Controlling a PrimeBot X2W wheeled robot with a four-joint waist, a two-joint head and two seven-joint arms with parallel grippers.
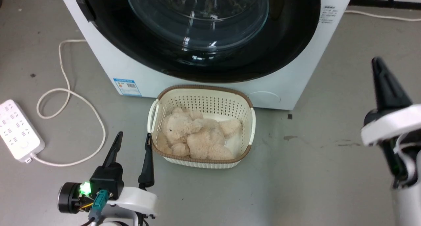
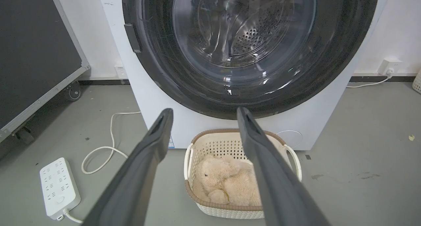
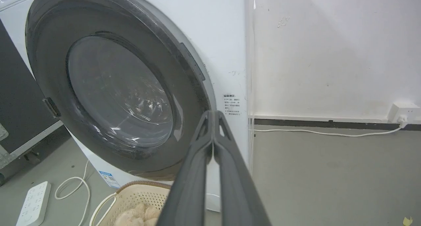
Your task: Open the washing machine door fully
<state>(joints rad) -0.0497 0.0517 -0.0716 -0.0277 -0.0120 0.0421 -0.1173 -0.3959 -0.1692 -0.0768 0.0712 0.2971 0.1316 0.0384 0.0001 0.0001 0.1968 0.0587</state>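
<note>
The washing machine door (image 1: 289, 38), a broad glossy black ring around a bulging clear glass window, fills the top centre of the head view and lies flat against the front of the white washing machine (image 1: 131, 71); its dark latch handle (image 1: 85, 8) sits at the upper left of the ring. Through the glass in the left wrist view the perforated steel drum (image 2: 253, 38) can be seen. The left end effector (image 1: 134, 135) is at the lower left of the head view with its two dark fingers spread wide and nothing between them, hanging over the grey floor (image 1: 312, 170) just beside the left rim of a cream laundry basket (image 1: 204, 87). The basket stands on the floor directly below the door, close against the machine's front, and a beige teddy bear (image 1: 197, 134) lies inside it. The right end effector (image 1: 378, 63) is at the right edge of the head view, its fingers pressed together to a single point and gripping nothing, well apart from the door. A white power strip (image 1: 18, 130) lies at the far left, and its pale cord (image 1: 67, 91) loops across the floor. A blue-edged label (image 1: 127, 87) is stuck on the machine's lower left corner. In the right wrist view a wall socket (image 3: 403, 111) sits low at the right edge.
</note>
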